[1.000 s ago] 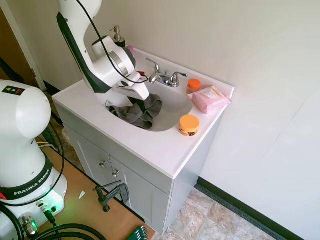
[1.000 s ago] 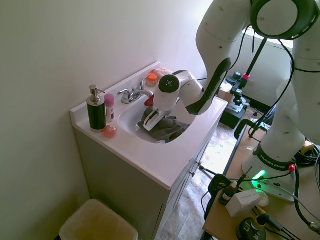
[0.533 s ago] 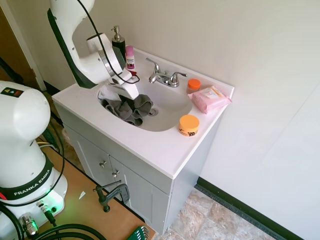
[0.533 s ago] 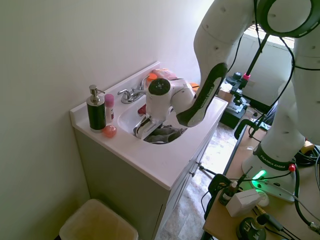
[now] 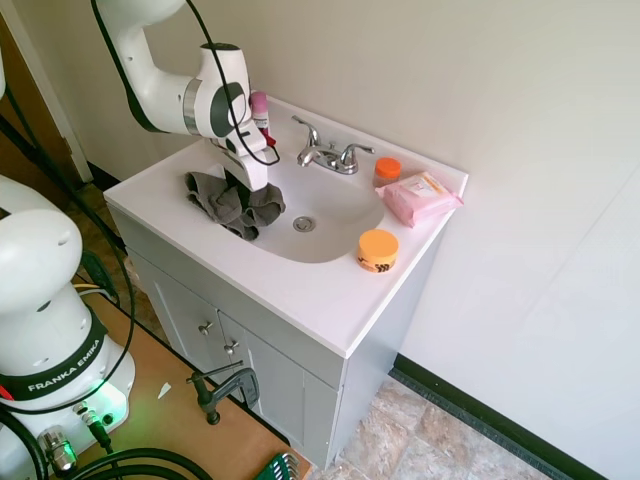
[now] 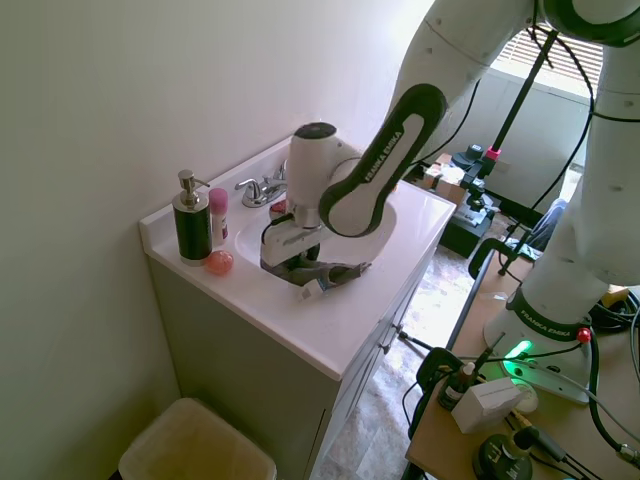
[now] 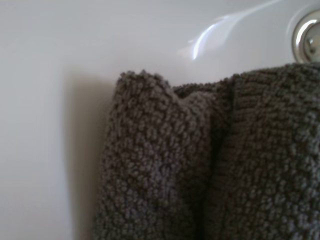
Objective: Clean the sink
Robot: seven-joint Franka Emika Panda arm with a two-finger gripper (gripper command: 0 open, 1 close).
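Observation:
The sink point(image 5: 340, 210) is a white oval basin set in a white vanity top, with a round metal drain point(image 5: 304, 224) and a chrome faucet point(image 5: 325, 155) behind it. A bunched grey cloth point(image 5: 235, 203) lies over the basin's left rim, half on the vanity top. My gripper point(image 5: 246, 186) points down into the cloth's middle, shut on it. From the other side, the gripper point(image 6: 300, 262) is low over the cloth point(image 6: 330, 272) at the basin's near edge. The wrist view is about half filled by the cloth's knit point(image 7: 200, 170), with the drain point(image 7: 307, 40) at one corner.
An orange jar point(image 5: 378, 250), a pink wipes pack point(image 5: 420, 197) and a small orange-lidded pot point(image 5: 388, 168) sit right of the basin. A dark soap dispenser point(image 6: 190, 220), a pink bottle point(image 6: 218, 215) and a pink round object point(image 6: 219, 262) stand at the far-left corner. A bin point(image 6: 195, 445) is on the floor.
The gripper has dragged the grey cloth from the basin's middle up over its left rim, uncovering the drain. The arm has swung left and its wrist has turned upright.

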